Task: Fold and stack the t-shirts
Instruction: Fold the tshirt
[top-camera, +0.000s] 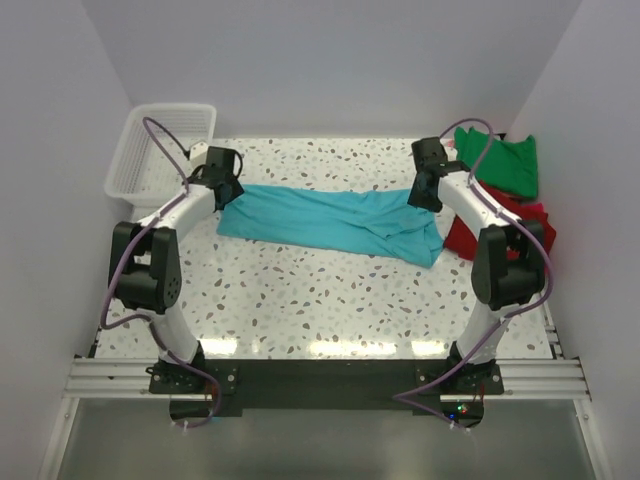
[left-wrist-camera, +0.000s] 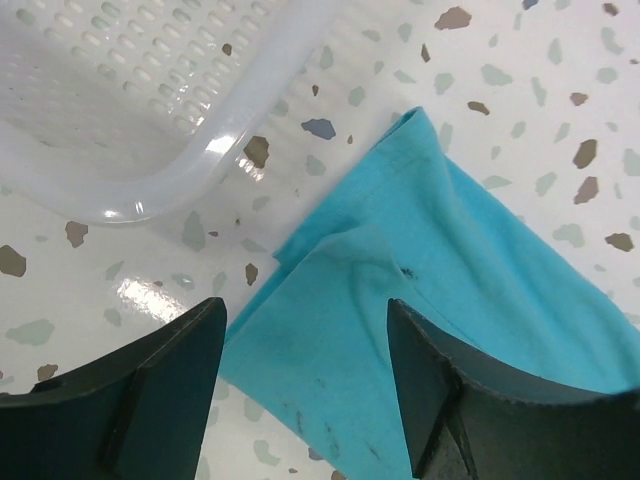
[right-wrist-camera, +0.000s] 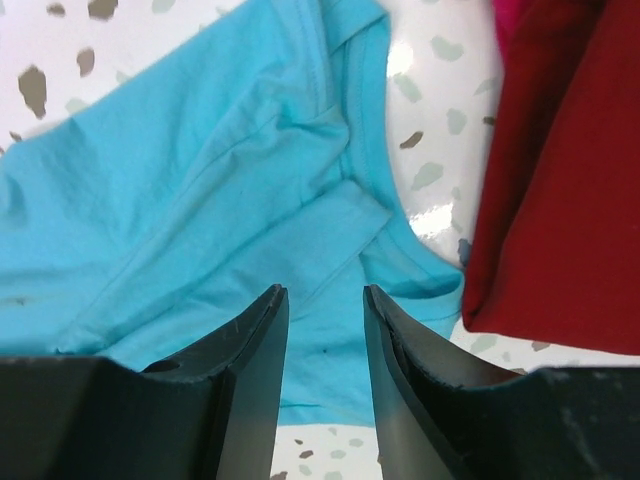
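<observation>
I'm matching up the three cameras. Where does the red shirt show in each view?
Top view: the red shirt is at the right edge, just below the green shirt.
Left wrist: not in it.
Right wrist: the red shirt fills the right side.
Shared landmark: the turquoise shirt shows in all three views; its right end lies beside the red one.

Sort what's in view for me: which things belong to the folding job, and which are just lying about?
Job:
- turquoise shirt, spread out between the arms
- red shirt, at the right
- green shirt, far right corner

Lying about:
- white basket, far left corner
</observation>
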